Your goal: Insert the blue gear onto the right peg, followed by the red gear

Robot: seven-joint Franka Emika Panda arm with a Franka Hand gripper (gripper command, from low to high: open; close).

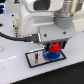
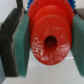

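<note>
Two pads point(image 2: 19, 47) of my gripper point(image 1: 53, 46) clamp the red gear point(image 2: 50, 42) by its hub, bore clear, directly above the blue gear point(image 1: 51, 55) on the plate point(image 1: 35, 58).

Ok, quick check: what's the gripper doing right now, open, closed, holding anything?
Gripper: closed on the red gear, pads pressed against both its sides, over the blue gear on the plate.
</note>
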